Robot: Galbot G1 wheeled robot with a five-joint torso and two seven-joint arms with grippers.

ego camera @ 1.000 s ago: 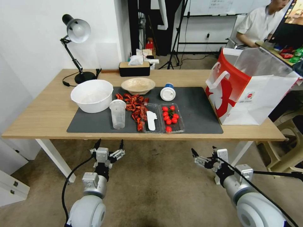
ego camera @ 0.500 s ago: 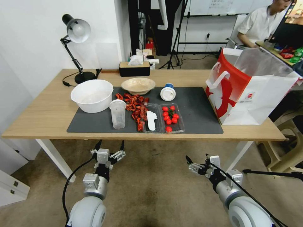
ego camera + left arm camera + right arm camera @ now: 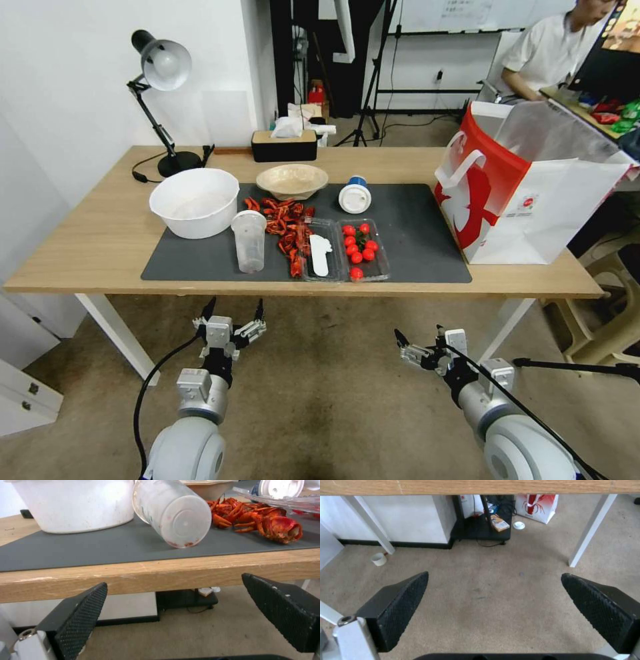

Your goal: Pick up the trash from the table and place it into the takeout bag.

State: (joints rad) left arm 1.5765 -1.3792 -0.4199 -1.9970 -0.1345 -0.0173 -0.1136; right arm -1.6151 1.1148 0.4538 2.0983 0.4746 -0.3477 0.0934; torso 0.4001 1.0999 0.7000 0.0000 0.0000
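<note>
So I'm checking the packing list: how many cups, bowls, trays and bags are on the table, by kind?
Cups: 2, clear plastic cup, blue white-lidded cup
Bowls: 2, large white bowl, shallow beige bowl
Clear plastic trays: 2, cherry tomato tray, tray beside it
Bags: 1, white and red takeout bag
Total: 7

My bag (image 3: 533,200) stands near the right edge of the head view, and I cannot see inside it. The logo (image 3: 527,203) on it is too small to read. In my left wrist view the white bowl (image 3: 76,502) and the clear cup (image 3: 171,512) lose their tops at the picture's edge, and the white-lidded blue cup (image 3: 280,488) is half hidden behind the tray (image 3: 283,501). In my right wrist view the worktop (image 3: 480,486) shows just its front edge.
</note>
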